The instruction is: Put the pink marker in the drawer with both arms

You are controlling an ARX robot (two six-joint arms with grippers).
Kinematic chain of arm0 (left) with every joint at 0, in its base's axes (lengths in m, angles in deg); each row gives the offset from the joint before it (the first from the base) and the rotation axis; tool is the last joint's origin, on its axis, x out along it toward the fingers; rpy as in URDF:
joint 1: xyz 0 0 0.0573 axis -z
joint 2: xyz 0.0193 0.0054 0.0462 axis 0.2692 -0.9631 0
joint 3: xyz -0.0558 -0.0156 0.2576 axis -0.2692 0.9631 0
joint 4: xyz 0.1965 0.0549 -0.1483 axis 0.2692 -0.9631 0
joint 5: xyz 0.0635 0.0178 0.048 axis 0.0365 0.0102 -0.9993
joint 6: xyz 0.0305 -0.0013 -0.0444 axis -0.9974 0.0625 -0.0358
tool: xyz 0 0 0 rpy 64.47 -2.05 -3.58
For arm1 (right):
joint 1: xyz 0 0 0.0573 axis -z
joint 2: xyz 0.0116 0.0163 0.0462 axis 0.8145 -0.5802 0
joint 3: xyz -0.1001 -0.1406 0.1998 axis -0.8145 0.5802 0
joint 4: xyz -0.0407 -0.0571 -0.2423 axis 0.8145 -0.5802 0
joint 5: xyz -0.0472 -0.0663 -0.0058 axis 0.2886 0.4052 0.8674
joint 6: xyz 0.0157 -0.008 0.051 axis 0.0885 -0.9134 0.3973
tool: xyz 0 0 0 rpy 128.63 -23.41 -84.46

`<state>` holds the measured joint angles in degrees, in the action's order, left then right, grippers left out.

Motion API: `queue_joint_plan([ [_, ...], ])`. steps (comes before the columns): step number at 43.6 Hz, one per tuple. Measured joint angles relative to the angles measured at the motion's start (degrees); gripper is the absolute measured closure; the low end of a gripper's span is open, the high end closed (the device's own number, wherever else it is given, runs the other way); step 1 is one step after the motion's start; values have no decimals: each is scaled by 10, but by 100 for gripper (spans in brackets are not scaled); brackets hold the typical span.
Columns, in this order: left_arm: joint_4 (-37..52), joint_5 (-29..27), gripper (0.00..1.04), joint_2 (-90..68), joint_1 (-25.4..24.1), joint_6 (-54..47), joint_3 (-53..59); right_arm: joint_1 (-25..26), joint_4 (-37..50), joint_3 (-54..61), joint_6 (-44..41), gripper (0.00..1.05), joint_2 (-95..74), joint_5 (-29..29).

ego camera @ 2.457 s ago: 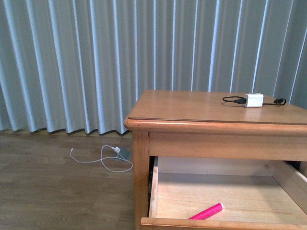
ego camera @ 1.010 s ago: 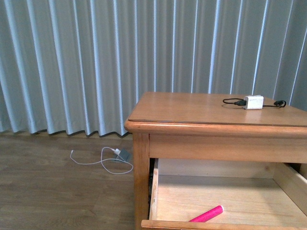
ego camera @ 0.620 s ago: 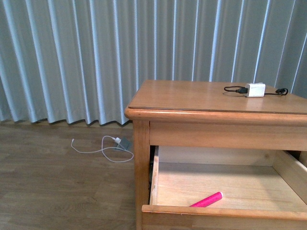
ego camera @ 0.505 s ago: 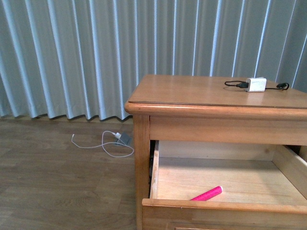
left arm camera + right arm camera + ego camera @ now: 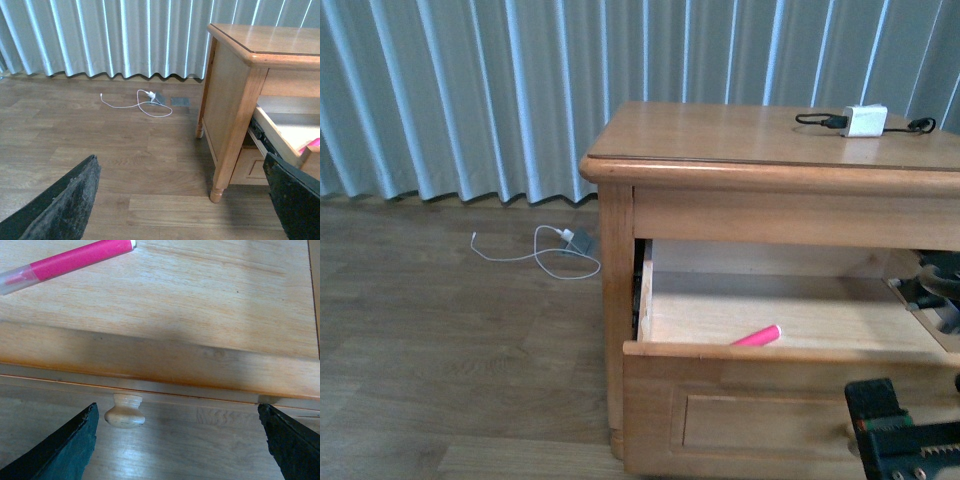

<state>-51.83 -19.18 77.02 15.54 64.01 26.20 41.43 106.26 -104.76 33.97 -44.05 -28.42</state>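
Note:
The pink marker (image 5: 757, 336) lies flat inside the open top drawer (image 5: 780, 350) of the wooden cabinet, close behind its front board. In the right wrist view the marker (image 5: 75, 259) lies on the pale drawer floor, beyond the front board (image 5: 160, 365) and the round knob (image 5: 125, 411). My right gripper (image 5: 175, 445) is open and empty over the drawer front, next to the knob and touching nothing. My left gripper (image 5: 180, 210) is open and empty over the wooden floor, left of the cabinet (image 5: 235, 95). Black arm parts (image 5: 905, 440) show at the lower right of the front view.
A white charger block (image 5: 865, 121) with a black cable lies on the cabinet top. A white cable with a plug (image 5: 570, 250) lies on the floor by the pale curtain (image 5: 470, 90). The cabinet leg (image 5: 217, 192) stands near my left gripper.
The front view has shifted, so the cabinet sits higher in frame and the drawer front shows. Black arm parts have come into view at the lower right. The marker has stayed in the drawer.

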Motion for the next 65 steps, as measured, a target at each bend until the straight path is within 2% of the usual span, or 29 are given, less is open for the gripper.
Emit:
queue_joint_plan([
  [18,0,0,6,0,0,0,0,-4,129,-127,41,9,-147,40],
  [25,0,0,6,0,0,0,0,-4,216,-178,52,9,-217,29],
  [40,0,0,6,0,0,0,0,-1,334,-246,42,9,-306,35],
  [51,0,0,6,0,0,0,0,7,369,-252,40,9,-327,32],
  [55,0,0,6,0,0,0,0,15,369,-238,31,9,-316,14],
  [65,0,0,6,0,0,0,0,30,317,-162,16,9,-219,-30],
])
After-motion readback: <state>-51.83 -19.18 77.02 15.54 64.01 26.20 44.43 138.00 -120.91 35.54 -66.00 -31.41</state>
